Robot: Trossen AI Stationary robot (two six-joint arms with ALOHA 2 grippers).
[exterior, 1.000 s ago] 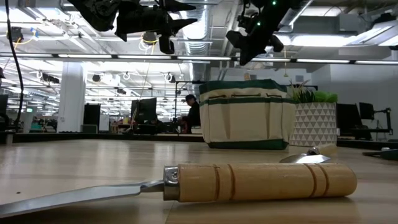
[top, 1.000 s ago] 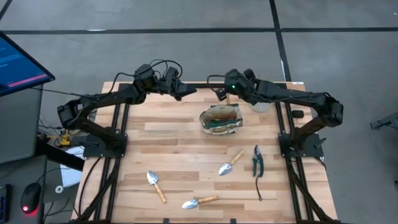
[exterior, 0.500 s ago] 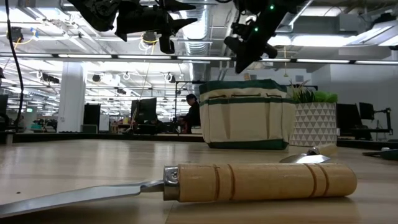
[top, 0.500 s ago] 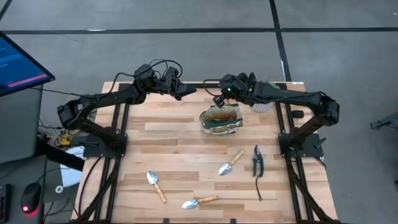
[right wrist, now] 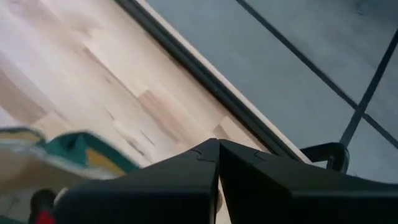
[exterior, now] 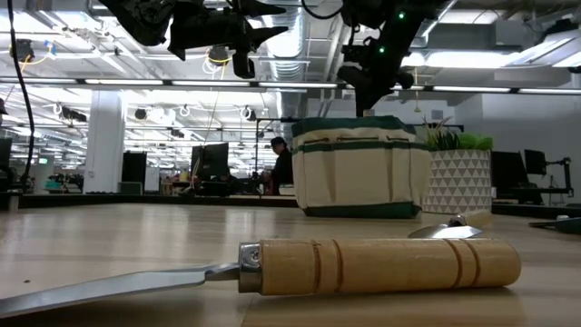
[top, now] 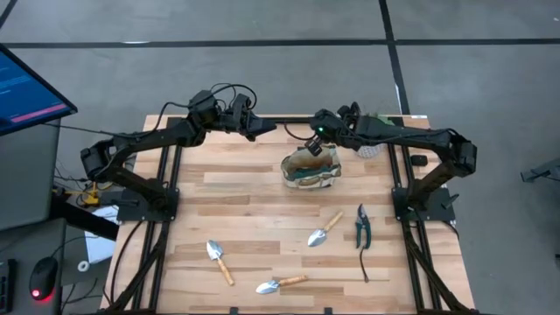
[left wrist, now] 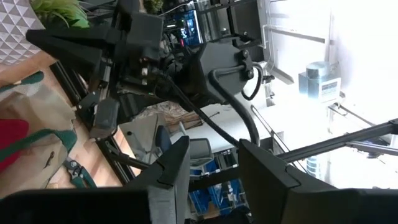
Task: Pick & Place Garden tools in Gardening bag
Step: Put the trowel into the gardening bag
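Since a second ago we're swinging the right gripper (top: 310, 146) over the gardening bag (top: 310, 167), fingers closed empty; left gripper (top: 262, 128) parted, idling. Next: fetching the trowels (top: 324, 229) lying nearer the front edge.

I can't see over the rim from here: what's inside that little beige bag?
From above, the gardening bag holds something dark green, and the left wrist view shows red fabric in its mouth. The right gripper hovers over the rim, covering part; anything deeper is hidden.
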